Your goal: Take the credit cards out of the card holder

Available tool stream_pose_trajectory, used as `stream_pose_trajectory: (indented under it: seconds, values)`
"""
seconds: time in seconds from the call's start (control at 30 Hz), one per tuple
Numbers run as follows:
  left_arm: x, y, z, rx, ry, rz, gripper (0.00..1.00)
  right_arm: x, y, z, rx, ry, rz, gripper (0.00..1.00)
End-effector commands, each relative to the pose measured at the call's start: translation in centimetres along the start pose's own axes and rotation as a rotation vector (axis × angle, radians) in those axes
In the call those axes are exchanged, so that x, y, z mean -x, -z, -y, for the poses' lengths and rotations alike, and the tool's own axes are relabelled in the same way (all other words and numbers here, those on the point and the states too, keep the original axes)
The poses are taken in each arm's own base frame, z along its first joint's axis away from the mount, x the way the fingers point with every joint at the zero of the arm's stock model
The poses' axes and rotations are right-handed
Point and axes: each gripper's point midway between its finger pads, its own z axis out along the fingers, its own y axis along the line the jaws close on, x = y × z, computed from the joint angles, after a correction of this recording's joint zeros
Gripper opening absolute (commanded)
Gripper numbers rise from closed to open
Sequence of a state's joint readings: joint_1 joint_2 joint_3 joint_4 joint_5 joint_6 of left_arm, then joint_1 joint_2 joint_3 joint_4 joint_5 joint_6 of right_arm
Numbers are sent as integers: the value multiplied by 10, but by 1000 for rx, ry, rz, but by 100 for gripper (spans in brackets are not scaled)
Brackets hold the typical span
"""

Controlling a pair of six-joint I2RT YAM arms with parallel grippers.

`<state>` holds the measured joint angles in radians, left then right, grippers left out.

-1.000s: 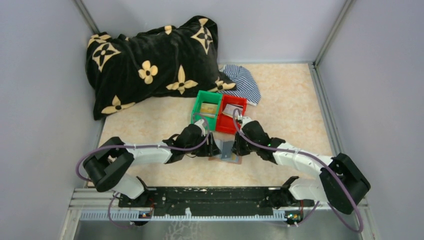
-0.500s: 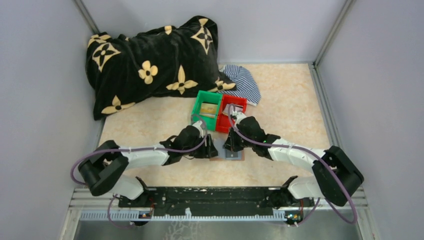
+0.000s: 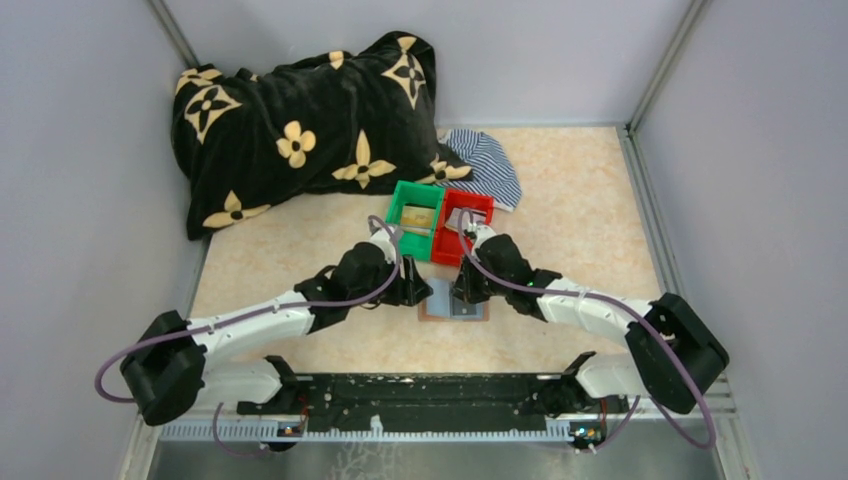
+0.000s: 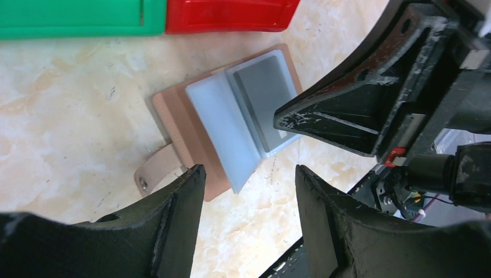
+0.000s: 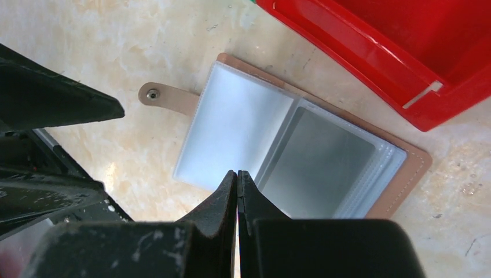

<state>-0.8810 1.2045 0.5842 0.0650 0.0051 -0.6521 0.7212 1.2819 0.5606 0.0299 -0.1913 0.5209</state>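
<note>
Top external view, centre: left gripper [image 3: 418, 292] and right gripper [image 3: 462, 292], reaching inward, partly hide the open card holder [image 3: 452, 306], just below the red bin [image 3: 470, 196]. Left jaws apart, empty; right jaws closed, tips possibly touching a sleeve.

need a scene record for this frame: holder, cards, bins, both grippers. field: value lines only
card holder: open, clear sleeves facing up
card in holder: grey card in a sleeve
green bin: gold-tan card inside
red bin: beside green bin, just beyond holder
left gripper: open, empty, by the holder
right gripper: shut, tips at the sleeves; contact unclear
</note>
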Motion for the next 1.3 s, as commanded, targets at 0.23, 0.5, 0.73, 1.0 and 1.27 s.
stream_pose_trajectory:
  seconds: [0.23, 0.5, 0.73, 1.0, 1.27]
  values:
    - [-28, -27, 14, -121, -14, -111, 65, 0, 18, 24, -92, -34, 54, 0]
    - [-78, -37, -13, -81, 64, -239, 65, -9, 21, 41, -130, -43, 44, 0]
    - [-86, -36, -22, -54, 67, -251, 65, -22, 9, 45, -119, -42, 1, 0]
    - [-89, -39, -21, -57, 66, -270, 65, -28, 1, 42, -84, -58, -16, 0]
    - [-91, -40, -22, -55, 63, -281, 65, -29, -8, 34, -49, -56, -32, 0]
